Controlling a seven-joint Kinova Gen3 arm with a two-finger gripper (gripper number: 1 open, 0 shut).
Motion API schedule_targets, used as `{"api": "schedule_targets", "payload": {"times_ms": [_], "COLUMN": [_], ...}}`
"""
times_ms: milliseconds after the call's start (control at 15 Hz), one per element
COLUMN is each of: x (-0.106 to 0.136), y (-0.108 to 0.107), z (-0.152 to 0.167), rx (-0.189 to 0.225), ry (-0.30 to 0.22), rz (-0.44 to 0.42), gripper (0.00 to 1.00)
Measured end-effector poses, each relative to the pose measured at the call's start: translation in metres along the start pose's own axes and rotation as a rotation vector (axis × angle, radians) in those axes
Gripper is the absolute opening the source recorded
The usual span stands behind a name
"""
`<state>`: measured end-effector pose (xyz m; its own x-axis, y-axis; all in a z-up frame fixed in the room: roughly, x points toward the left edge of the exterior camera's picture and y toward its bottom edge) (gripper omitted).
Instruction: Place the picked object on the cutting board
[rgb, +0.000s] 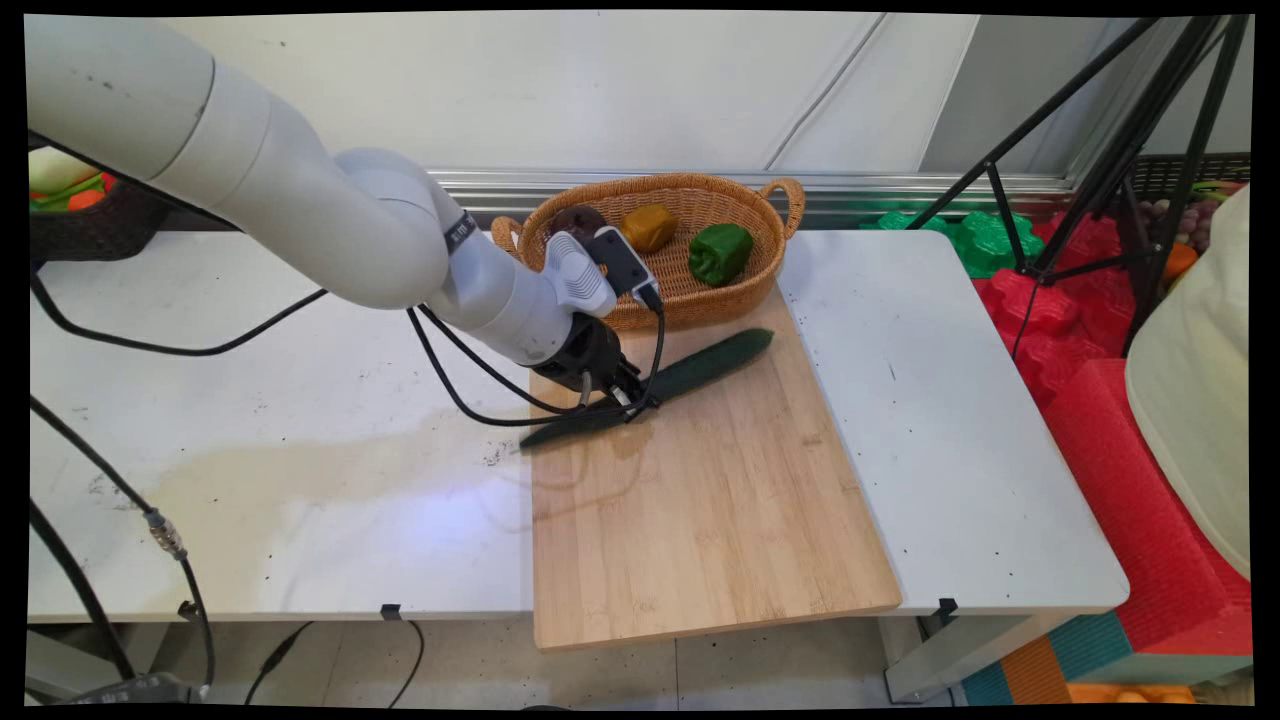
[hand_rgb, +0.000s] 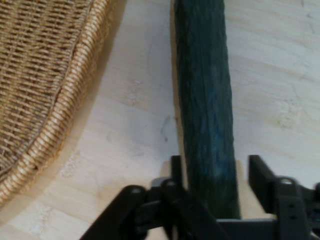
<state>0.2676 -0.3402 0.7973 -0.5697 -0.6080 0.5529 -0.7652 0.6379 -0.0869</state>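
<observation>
The pincer was low over the wooden board, its fingers apart on either side of the long dark cucumber. The cucumber lay flat on the board, near the woven basket at the board's far end.

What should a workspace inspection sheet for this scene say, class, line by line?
Surface: white table with a pale bamboo cutting board overhanging its near edge.
Job's things: long dark green cucumber lying across the board's far part.
Clutter: oval woven wicker basket holding a green pepper, a yellow-brown pepper and a dark, partly hidden item.
Grippers: black two-finger gripper open, astride the cucumber.
Cables: black cables hanging from the arm.
Surroundings: black tripod, red foam mats at right.
</observation>
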Motion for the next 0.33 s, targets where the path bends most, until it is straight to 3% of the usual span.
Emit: {"api": "schedule_targets", "payload": {"times_ms": [333], "x": [-0.0040], "y": [-0.0037], "z": [0.0002], "rx": [0.000], "ry": [0.001], "rz": [0.007], "gripper": [1.00]}}
